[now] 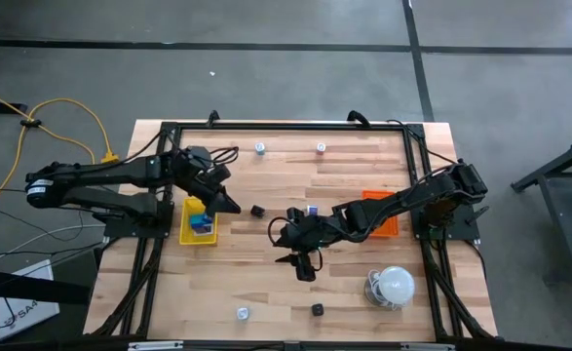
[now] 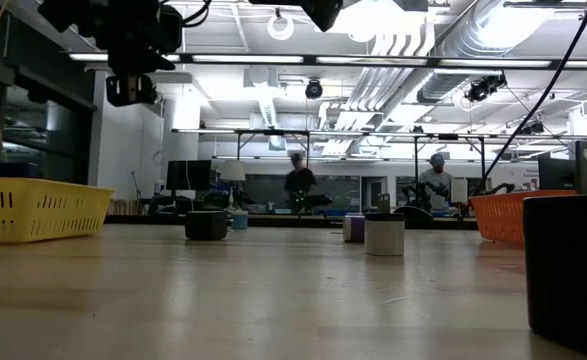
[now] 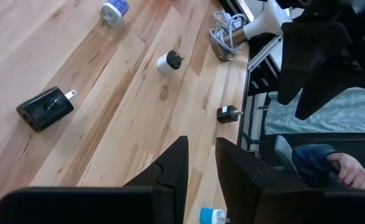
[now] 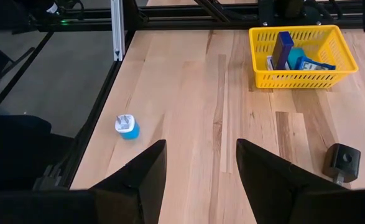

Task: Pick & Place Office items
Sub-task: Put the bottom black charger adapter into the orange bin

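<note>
Pale wooden planks make up the surface (image 1: 266,283), framed by black rails on a grey floor; a yellow cable (image 1: 66,112) lies on the floor off its left side. At the left, the left tool (image 1: 229,203) hangs just off the far right corner of the yellow tray (image 1: 185,234), its fingers (image 3: 170,174) nearly together with nothing between them; blue pieces (image 1: 201,220) lie in that tray, shown in the right wrist view as blue items (image 4: 294,57) standing against its mesh wall. Just right of the tray a black plug block (image 1: 257,210) sits on bare wood; farther back, a white-and-blue adapter (image 1: 260,148) and a white round adapter (image 1: 321,148) rest near the far rail, well apart. Near the front edge lie a white-silver piece (image 1: 242,313) and a small black block (image 1: 317,309). At the middle, the right tool (image 1: 303,263) hovers over open wood, its fingers (image 4: 138,174) partly open and empty; a purple-blue piece (image 1: 311,210) lies just beyond it. Right of that, the orange tray (image 1: 391,226) is partly covered by the right arm; nearer the front sits a white dome (image 1: 396,284) with a coiled cable (image 1: 375,290). In the low view, two people stand far back in the room.
</note>
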### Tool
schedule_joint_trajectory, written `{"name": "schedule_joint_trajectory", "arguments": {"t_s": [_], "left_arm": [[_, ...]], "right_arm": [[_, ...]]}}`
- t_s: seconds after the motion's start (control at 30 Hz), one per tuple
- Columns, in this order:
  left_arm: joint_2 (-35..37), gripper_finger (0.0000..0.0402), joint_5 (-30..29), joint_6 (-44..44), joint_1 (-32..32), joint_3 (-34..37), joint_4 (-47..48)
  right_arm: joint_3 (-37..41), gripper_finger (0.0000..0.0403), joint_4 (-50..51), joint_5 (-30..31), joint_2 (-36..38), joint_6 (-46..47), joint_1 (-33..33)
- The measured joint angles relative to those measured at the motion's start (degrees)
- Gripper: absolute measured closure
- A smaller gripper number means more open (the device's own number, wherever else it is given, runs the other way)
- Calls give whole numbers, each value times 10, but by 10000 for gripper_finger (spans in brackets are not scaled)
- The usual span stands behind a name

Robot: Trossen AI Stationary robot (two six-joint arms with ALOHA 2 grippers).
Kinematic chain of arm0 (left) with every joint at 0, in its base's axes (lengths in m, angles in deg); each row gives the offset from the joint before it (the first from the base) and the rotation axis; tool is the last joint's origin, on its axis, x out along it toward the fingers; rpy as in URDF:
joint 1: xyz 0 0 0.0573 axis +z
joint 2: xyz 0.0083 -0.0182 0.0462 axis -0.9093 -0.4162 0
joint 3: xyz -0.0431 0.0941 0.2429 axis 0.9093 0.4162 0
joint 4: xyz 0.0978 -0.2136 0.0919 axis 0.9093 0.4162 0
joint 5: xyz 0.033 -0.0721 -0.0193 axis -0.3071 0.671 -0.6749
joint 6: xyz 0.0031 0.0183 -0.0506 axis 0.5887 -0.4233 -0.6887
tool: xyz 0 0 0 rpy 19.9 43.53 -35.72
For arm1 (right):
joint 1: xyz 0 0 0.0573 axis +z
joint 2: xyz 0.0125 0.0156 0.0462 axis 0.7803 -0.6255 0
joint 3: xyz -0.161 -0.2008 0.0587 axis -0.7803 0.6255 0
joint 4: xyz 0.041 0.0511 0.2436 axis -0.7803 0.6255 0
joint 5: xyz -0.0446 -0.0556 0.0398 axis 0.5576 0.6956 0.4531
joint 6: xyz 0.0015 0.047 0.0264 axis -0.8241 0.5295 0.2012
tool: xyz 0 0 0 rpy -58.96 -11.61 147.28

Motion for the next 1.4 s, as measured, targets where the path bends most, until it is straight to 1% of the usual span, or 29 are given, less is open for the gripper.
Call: {"name": "schedule_joint_trajectory", "arguments": {"t_s": [0.27,0.4,0.53,0.73,0.87,0.97,1.13,1.23,1.3,1.4], "left_arm": [[0,324,-1,-3,1,0,-3],[16,324,-3,48,8,0,-8],[63,324,-11,97,11,0,-18],[160,324,-70,155,9,0,-5],[211,324,-106,169,9,0,25],[242,324,-143,199,4,4,39],[280,324,-221,234,-24,43,33],[299,324,-270,246,-44,82,-3],[309,324,-290,257,-55,102,-27],[323,324,-311,266,-66,112,-34]], "right_arm": [[0,223,0,0,0,3,-8],[0,223,0,0,0,3,-13],[0,223,0,-2,0,4,-18],[0,223,1,-2,0,3,-24],[0,223,1,-2,0,1,-24],[0,223,1,-2,0,0,-25],[0,223,1,-2,0,0,-25],[0,223,1,-2,0,0,-25],[0,223,1,-2,0,0,-25],[0,223,1,-2,0,0,-25]]}}
